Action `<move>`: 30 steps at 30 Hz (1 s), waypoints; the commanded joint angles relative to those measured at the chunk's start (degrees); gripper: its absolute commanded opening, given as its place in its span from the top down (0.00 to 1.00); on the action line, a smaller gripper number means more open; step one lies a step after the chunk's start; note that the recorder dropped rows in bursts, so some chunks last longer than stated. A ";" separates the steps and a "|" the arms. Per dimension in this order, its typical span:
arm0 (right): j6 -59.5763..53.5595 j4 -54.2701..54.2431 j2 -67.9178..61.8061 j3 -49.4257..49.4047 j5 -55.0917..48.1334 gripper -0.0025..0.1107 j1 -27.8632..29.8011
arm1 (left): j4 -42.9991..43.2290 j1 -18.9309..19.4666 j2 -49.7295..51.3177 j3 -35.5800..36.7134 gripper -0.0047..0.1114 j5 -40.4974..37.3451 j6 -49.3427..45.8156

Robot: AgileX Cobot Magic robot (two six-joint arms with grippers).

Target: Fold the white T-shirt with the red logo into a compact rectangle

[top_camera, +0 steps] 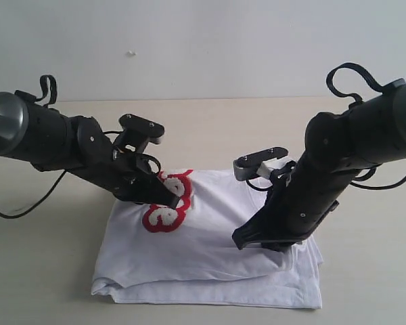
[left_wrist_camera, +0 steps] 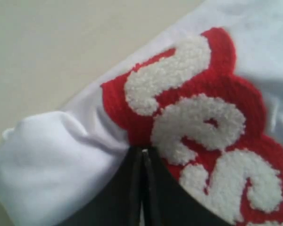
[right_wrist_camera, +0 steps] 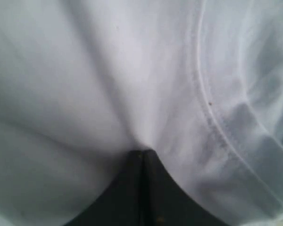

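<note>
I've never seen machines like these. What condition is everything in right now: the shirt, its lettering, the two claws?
white T-shirt, folded into a layered stack, lying on the table.
red logo, face up on the top layer, only partly showing.
left gripper, jaws shut, pinching shirt fabric beside the logo.
right gripper, jaws shut, pinching plain white fabric.

Left fingers (left_wrist_camera: 120, 200), right fingers (right_wrist_camera: 118, 200) pressed together.

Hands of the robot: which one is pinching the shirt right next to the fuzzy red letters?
The left hand: its tips meet at the edge of the red logo. The right hand pinches only plain cloth of the white T-shirt.
</note>
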State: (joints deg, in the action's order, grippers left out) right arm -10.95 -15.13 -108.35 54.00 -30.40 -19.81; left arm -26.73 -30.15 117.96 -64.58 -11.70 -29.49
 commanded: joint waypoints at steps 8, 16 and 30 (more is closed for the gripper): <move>-0.42 0.05 7.03 -0.43 6.14 0.98 -0.20 | -1.36 0.25 -9.61 2.00 0.96 -9.39 -0.13; -0.83 -1.99 14.71 -6.53 7.09 0.98 -2.55 | -2.66 0.25 -16.44 7.77 0.96 -8.01 -0.27; -0.83 -2.83 9.64 -12.23 12.73 0.98 -6.15 | -3.33 -1.93 -15.62 14.37 0.96 -7.12 -0.27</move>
State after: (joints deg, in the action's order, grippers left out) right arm -11.40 -17.82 -98.71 41.90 -19.20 -25.91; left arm -29.93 -31.84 102.80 -51.46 -20.15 -29.61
